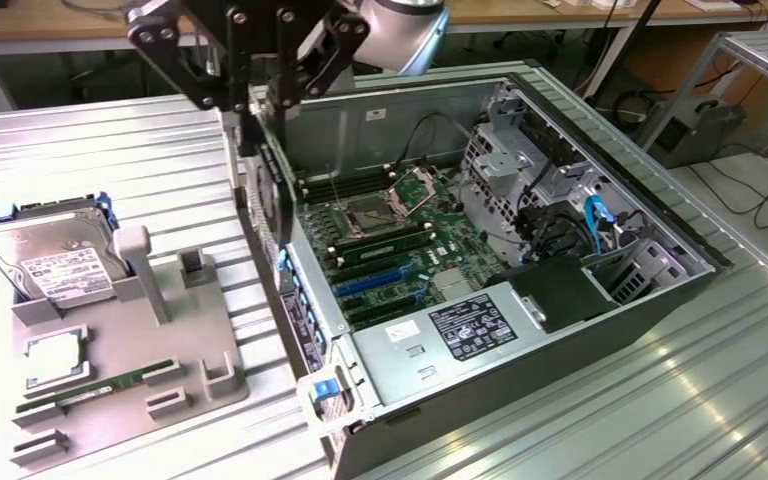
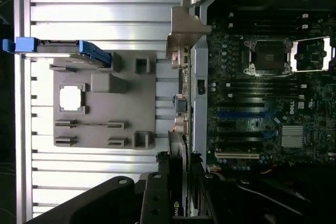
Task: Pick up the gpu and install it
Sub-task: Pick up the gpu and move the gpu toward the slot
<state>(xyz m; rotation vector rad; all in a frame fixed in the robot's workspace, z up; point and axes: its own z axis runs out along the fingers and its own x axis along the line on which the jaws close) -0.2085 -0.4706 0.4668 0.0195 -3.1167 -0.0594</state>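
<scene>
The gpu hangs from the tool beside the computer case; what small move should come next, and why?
Probably a short sideways shift inward. The tool grips the gpu above the case's side wall, while the blue slot lies further inside, so lowering here would likely hit the wall.

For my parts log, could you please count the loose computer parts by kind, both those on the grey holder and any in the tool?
hard drive: 1
square silver chip: 1
memory stick: 1
gpu, held in the tool: 1
Total: 4
</scene>
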